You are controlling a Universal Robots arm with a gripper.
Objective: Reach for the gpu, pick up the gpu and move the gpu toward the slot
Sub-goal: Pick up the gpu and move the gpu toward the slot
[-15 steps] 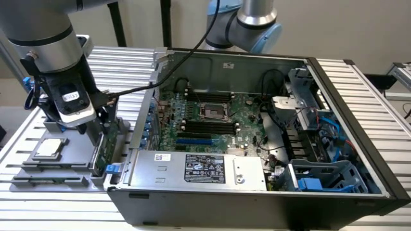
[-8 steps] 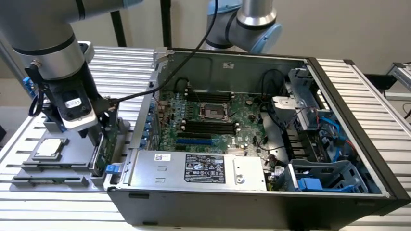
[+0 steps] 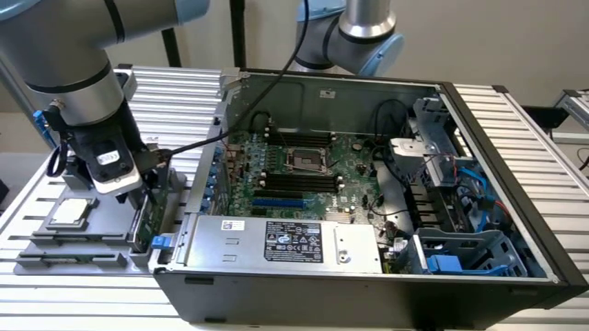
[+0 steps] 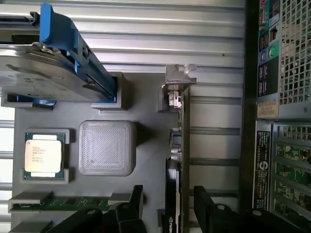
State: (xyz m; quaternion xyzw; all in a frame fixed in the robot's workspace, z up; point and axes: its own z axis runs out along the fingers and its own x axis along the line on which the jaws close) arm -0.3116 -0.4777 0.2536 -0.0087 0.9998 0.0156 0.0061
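Over the grey holder (image 4: 146, 111), the claw (image 4: 168, 196) hangs spread wide astride the gpu (image 4: 177, 145) (stood edgewise, presumably for easy pinching).

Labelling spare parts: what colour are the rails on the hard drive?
Blue. The rails show best in the wrist view.

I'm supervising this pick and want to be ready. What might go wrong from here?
1. The gpu stands on edge within the open claw; an off-centre close might tilt it in its grey holder.
2. The computer case wall sits close beside it, so the lifted card may clip that wall.
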